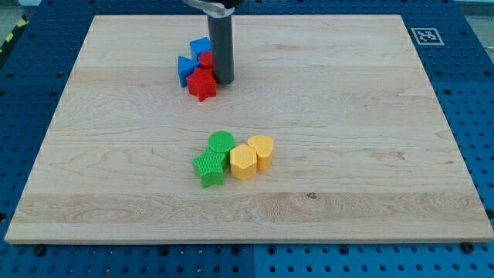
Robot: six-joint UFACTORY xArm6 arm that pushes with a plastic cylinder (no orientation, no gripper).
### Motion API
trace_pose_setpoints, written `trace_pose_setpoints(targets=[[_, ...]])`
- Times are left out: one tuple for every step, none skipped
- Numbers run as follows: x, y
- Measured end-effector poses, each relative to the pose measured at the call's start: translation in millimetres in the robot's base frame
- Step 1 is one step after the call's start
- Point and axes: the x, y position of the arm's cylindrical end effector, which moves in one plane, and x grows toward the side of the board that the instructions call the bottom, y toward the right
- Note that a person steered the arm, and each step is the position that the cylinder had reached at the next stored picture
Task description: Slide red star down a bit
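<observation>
The red star (pixel 201 83) lies on the wooden board (pixel 347 139) in its upper left part. My tip (pixel 224 80) is just to the star's right, touching or nearly touching it. A blue block (pixel 186 69) sits against the star's upper left. Another blue block (pixel 201 46) and a small red block (pixel 205 58) lie just above the star, partly hidden by the rod.
Near the board's middle, a green star (pixel 208 168) and a green cylinder (pixel 221 144) sit together. A yellow hexagon block (pixel 243 162) and a yellow heart block sit to their right. A marker tag (pixel 424 35) lies off the board's top right corner.
</observation>
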Motion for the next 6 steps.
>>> trace_pose_setpoints(targets=[[-2,-24],[-2,-38],[21,-37],[45,-37],[44,-37],[35,-31]])
